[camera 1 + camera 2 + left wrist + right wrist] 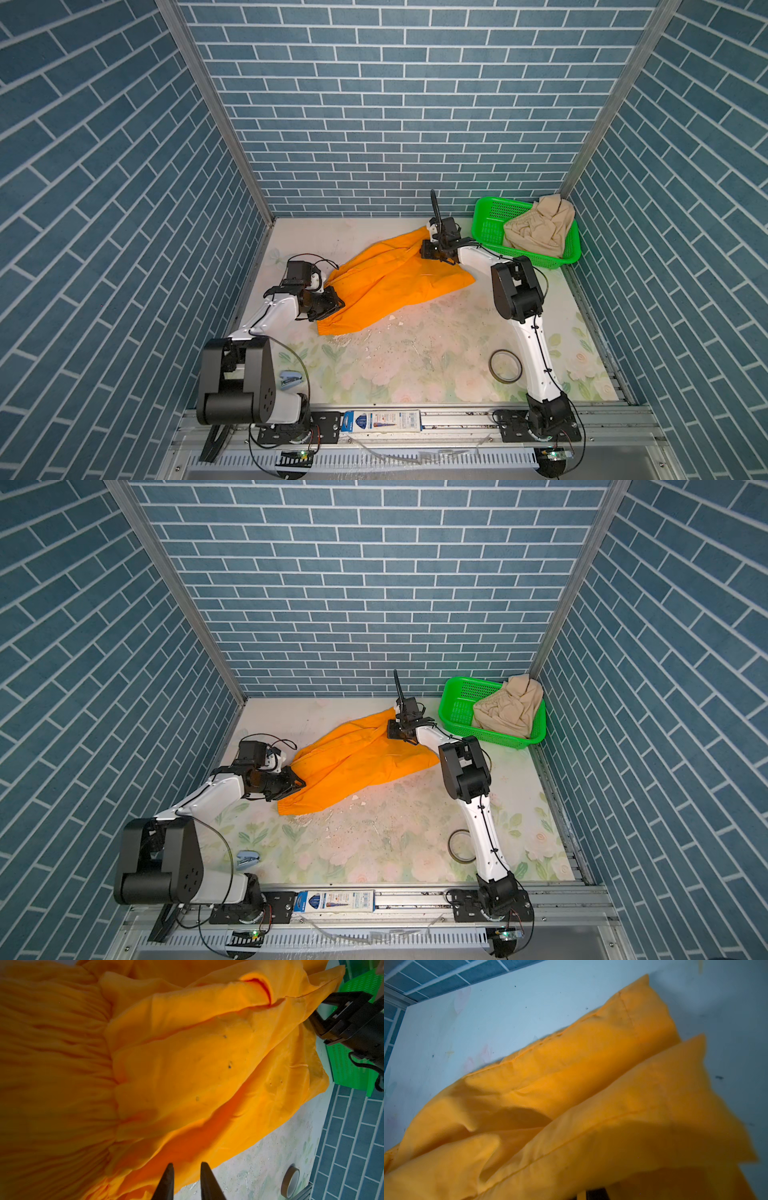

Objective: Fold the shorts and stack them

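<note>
On the far left, near the front of the table [415,361], lies a small blue stapler [289,379]. It is well apart from the clothes.

Next comes the left gripper [338,305] [301,785]. It sits at the bunched waist end of the orange shorts [386,282] [353,762]. In the left wrist view its two dark fingertips [168,1176] are close together, with only a thin gap. Orange cloth [187,1064] shows in that gap, but the left gripper [186,1167] is above the shorts and holds nothing.

The orange shorts lie in the middle of the table. They stretch on a slant, from the waist at the front left to the two legs at the back right. The cloth is wrinkled, not flat.

A flat white and blue box [380,420] lies on the metal rail at the front.

The right gripper [424,250] [390,729] is at the end of the far leg. In the right wrist view the orange cloth [591,1105] covers almost all of its fingers. It looks closed tight on that leg end.

Near the right arm, a brown ring of tape [491,368] lies flat on the table.

In the back right corner sits a green basket [490,232] [457,712]. The beige shorts [540,232] [509,710] are piled inside it and spill over its far rim.
</note>
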